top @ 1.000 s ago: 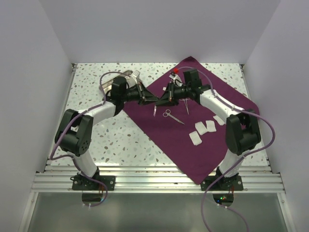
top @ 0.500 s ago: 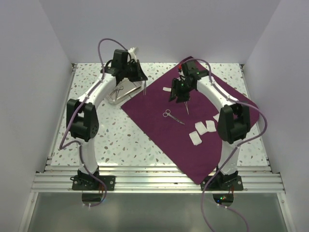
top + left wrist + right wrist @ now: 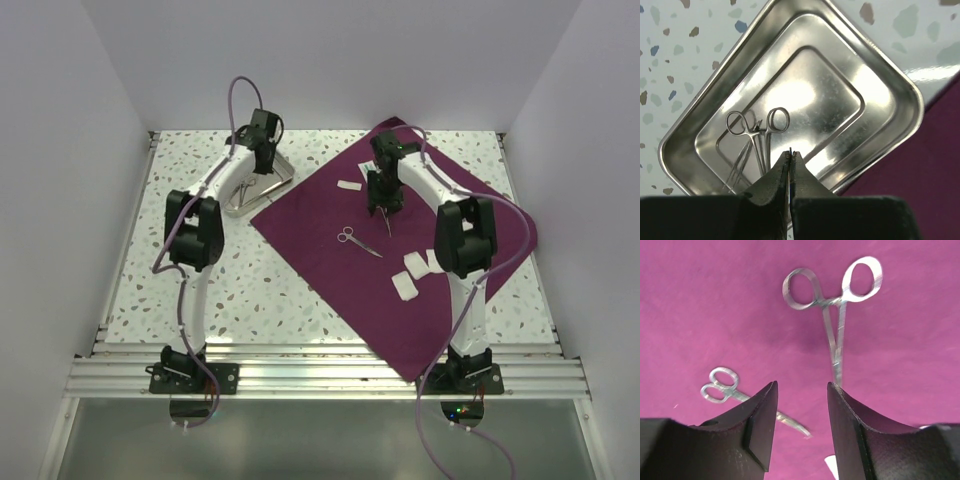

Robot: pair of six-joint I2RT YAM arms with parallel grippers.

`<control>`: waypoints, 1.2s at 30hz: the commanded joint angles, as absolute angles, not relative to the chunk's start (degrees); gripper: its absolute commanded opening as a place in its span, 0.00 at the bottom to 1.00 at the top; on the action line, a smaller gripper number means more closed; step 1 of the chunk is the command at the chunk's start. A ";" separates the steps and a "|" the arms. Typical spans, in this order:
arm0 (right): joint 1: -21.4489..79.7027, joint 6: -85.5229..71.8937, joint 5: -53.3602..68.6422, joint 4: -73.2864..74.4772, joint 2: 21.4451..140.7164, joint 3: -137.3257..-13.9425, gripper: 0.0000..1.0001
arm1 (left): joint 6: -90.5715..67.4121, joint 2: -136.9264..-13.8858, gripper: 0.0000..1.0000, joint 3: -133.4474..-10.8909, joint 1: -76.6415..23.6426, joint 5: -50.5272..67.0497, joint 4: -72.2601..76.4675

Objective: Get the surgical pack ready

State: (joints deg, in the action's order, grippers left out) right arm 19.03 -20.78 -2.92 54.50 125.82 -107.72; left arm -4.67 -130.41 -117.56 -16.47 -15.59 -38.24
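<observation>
Left gripper, fingers pressed together on a thin metal instrument, hangs over hemostat forceps lying in the steel tray. Right gripper, jaws apart, hovers above a second forceps on the plum cloth. It looks like thin, stiff, slippery steel, likely best pinched across the shanks.

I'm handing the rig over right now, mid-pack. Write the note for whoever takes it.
Left gripper: shut on a thin metal instrument, above the steel tray.
Right gripper: open, empty, over the loose forceps.
Cloth is spread on the table, with the tray at its left edge.
Done: first forceps lies in the tray.
Left: loose forceps, scissors, gauze pads and a small white packet lie on the cloth, outside the tray.
</observation>
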 commanded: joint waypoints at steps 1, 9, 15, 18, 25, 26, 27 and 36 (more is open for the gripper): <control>18.20 -18.55 -6.51 54.94 126.65 -110.48 0.47 | -1.67 -133.05 0.00 -121.63 -15.82 -22.23 -39.64; 17.58 -17.67 -7.12 54.75 128.85 -112.15 0.47 | -1.67 -135.79 0.00 -122.96 -14.50 -23.47 -39.99; 17.49 -17.49 -5.98 54.32 129.02 -112.41 0.46 | -2.02 -135.71 0.00 -124.45 -14.06 -23.82 -39.82; 17.49 -17.32 -5.80 54.40 129.46 -113.11 0.46 | -1.41 -136.40 0.00 -125.24 -13.98 -23.47 -39.99; 17.49 -16.52 -6.06 55.55 131.22 -115.22 0.48 | -1.23 -137.55 0.00 -124.63 -13.97 -22.76 -40.17; 17.40 -16.44 -5.98 55.63 131.31 -115.40 0.48 | -1.23 -137.64 0.00 -124.54 -13.97 -22.59 -40.25; 17.32 -16.35 -5.63 55.63 131.57 -115.66 0.48 | -1.32 -137.90 0.00 -124.54 -13.97 -22.33 -40.43; 16.44 -15.29 -5.10 56.60 133.86 -118.48 0.43 | -3.51 -135.97 0.24 -123.31 -13.97 -20.22 -41.05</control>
